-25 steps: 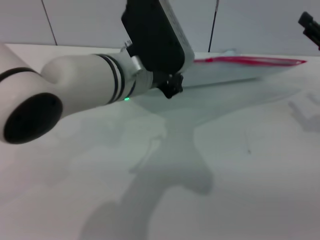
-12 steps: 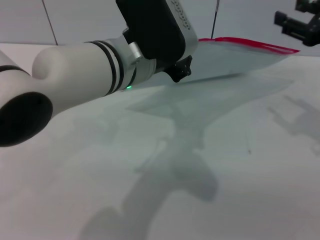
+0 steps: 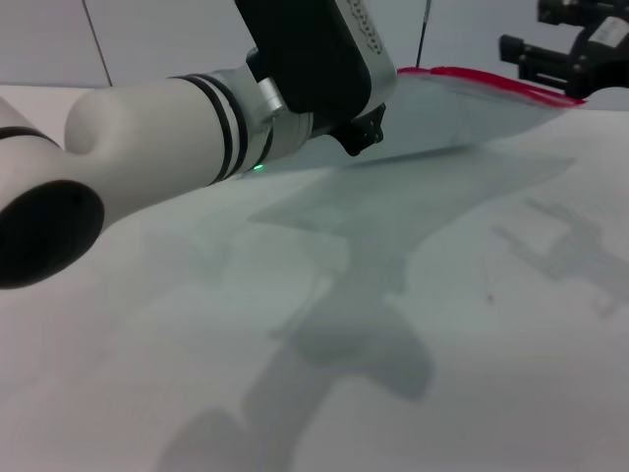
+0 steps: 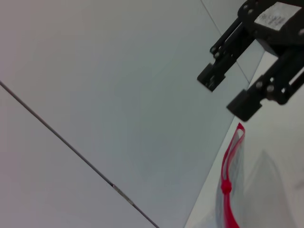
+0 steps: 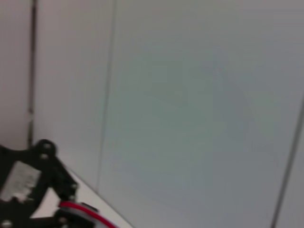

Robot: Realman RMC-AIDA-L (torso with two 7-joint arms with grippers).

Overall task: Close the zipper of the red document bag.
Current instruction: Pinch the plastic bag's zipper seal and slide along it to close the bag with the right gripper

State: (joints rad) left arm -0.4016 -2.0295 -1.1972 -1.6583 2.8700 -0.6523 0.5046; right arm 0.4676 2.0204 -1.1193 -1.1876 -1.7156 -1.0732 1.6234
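Note:
The red document bag (image 3: 462, 113) is a translucent pale pouch, lifted off the table at its left end and sloping down to the right. Its zipper (image 3: 491, 84) is the bright red strip along the raised top edge. In the left wrist view the zipper (image 4: 230, 190) carries a small red knob partway along. My left gripper is hidden behind its black wrist housing (image 3: 314, 59) in the head view. The right wrist view shows the left gripper (image 5: 33, 190) with the red strip (image 5: 83, 212) running into it. My right gripper (image 3: 526, 39) (image 4: 225, 92) hangs open just beyond the zipper's right end, touching nothing.
The white table (image 3: 472, 324) stretches in front of the bag and carries the arms' shadows. A pale wall (image 3: 167, 39) with thin dark seams stands behind the table. My left arm (image 3: 147, 138) fills the left of the head view.
My right gripper has moved left toward the bag's right end. The left arm has lifted the bag's left end off the table and holds it a little higher.

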